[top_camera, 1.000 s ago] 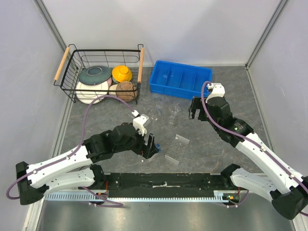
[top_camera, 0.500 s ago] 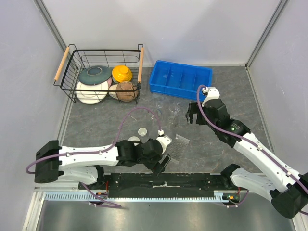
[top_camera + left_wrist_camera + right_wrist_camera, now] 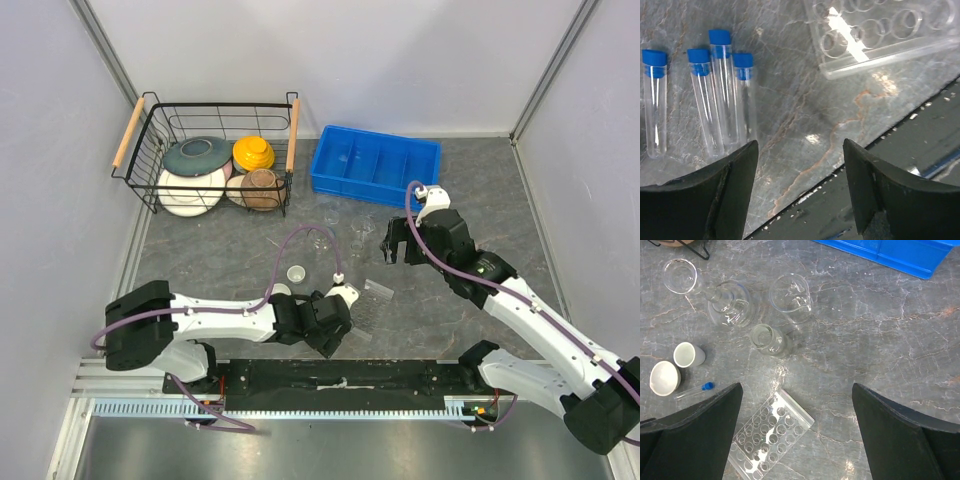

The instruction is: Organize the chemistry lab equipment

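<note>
Below L hand (image 3: 799,190), fingers apart: 4 blue-capped tubes (image 3: 721,85), rack (image 3: 880,30). R hand (image 3: 797,440) wide apart, empty.

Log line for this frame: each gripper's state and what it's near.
left gripper open, empty | near tubes, rack | right gripper open, empty | over beaker, flasks

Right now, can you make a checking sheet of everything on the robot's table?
Surface: grey marbled table.
Job's things: four blue-capped test tubes lying side by side; clear holed rack lying flat; glass beakers and a flask; two small white cups.
Clutter: wire basket holding bowls and plates; blue divided tray.
Claws: left claw open near the tubes, holding nothing; right claw open, holding nothing.
Cables: purple cable looping over the left arm; another along the right arm.
Surroundings: grey walls on three sides.
</note>
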Motion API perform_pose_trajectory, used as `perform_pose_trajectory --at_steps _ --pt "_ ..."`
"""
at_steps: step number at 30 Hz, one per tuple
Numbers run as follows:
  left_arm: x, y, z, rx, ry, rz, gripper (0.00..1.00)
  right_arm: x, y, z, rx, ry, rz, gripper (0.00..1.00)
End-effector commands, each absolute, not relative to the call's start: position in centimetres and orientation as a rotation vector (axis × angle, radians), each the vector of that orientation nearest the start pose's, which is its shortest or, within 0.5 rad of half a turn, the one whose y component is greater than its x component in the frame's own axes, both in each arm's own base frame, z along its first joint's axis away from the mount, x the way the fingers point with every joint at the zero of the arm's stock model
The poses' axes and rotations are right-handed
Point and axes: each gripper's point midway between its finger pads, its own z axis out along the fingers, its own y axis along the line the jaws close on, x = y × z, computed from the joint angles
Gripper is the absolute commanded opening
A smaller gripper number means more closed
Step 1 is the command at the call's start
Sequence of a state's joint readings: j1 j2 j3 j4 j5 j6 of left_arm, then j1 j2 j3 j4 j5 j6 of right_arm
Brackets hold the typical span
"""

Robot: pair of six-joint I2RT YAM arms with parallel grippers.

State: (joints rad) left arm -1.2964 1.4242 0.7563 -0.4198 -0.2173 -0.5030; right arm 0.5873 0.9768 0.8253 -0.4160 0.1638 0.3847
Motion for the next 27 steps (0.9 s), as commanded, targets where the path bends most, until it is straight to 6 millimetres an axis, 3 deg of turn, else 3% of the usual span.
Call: perform_pose_trajectory --at_steps 1,9,21,27 --pt "11.5 -28.0 2.7 0.891 2.441 -0.302 0.74 26.8 16.8 19.8 -0.140 2.106 0.437 0.98" --pt "12.1 -26.7 1.6 0.850 2.467 -0.294 0.70 26.9 17.1 19.7 -0.145 2.109 0.446 0.98" --pt "12.6 -27.1 5.5 0.832 2.398 -0.373 0.70 27.0 17.3 19.7 -0.154 2.114 0.454 0.98" --pt "13.1 -26.5 4.9 0.827 2.414 -0.354 0.70 26.9 17.4 19.6 -0.159 2.117 0.457 0.98"
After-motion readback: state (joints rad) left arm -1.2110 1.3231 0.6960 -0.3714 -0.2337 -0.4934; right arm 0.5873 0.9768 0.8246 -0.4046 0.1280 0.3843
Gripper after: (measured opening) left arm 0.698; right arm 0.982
